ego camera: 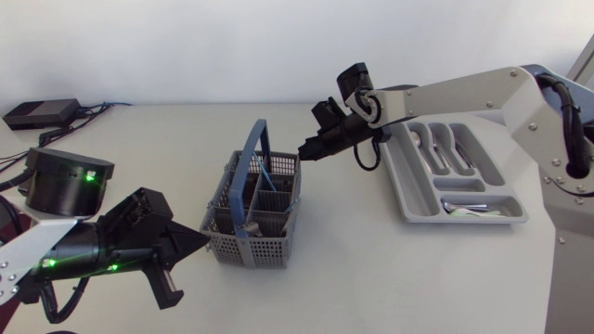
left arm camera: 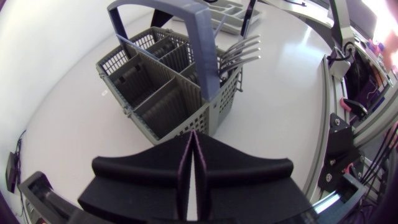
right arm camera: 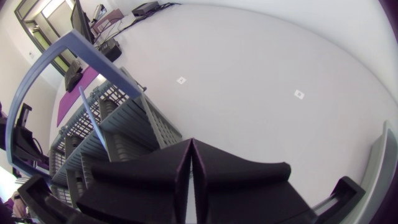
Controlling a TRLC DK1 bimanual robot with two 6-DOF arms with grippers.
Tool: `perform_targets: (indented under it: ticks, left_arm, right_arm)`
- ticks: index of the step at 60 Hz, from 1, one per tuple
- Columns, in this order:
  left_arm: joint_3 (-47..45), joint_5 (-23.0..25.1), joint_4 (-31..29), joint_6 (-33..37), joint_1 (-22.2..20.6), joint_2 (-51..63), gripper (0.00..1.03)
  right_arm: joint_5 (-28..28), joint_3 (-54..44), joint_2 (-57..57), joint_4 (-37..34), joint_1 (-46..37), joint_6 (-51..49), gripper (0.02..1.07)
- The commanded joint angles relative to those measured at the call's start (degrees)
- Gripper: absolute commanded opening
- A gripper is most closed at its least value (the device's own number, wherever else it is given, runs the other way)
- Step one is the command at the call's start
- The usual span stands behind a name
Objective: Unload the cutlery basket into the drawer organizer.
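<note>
Grey mesh with a blue hoop handle (ego camera: 255,139), the cutlery basket (ego camera: 246,249) stands about mid-tabletop, and the drawer organizer (ego camera: 464,219) lies well apart from it toward the right edge, already carrying some cutlery. What the next pick seems to turn on is the forks (left arm camera: 239,53). The left wrist view shows them upright in a compartment on the basket's far side, tines up and leaning outward past the rim, so their long axis runs nearly vertical. That compartment faces the organizer, and the right hand (ego camera: 306,151) hangs beside the basket's back-right corner, away from the forks, slightly above the rim. The left hand (ego camera: 200,241) sits at the opposite, near-left wall, with the handle and dividers between it and the forks. I judge the left hand nearer. Both hands have their fingers pressed together with nothing between them, so the left one would need to spread before coming down over the tines. From above the forks are hard to pick out. A thin blue strip (left arm camera: 134,43) crosses one compartment; I cannot tell whether it is a blade or part of the basket. The compartment floors are hidden.
</note>
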Motion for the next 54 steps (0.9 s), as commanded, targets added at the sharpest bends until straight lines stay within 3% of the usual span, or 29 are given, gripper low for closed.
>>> perform_targets:
  ticks: [1, 13, 32, 54]
  left_arm:
    - [0.9, 1.6, -1.3, 1.4, -0.2, -0.8, 0.04]
    - [0.5, 2.5, -1.0, 2.9, -0.7, 3.7, 0.04]
    - [0.1, 2.4, 9.2, 5.3, 5.8, 14.0, 0.04]
    - [1.9, 2.4, 17.0, 5.9, 9.3, 21.0, 0.04]
  right_arm:
    - [0.4, 2.7, 1.9, -0.9, -0.4, 0.7, 0.08]
    - [0.4, 6.1, 4.2, -1.5, -0.1, 1.1, 0.08]
    - [-1.4, 7.0, 5.1, -5.0, 1.2, -0.8, 0.08]
    - [-4.4, -7.5, -5.8, -3.4, 1.2, -3.0, 0.08]
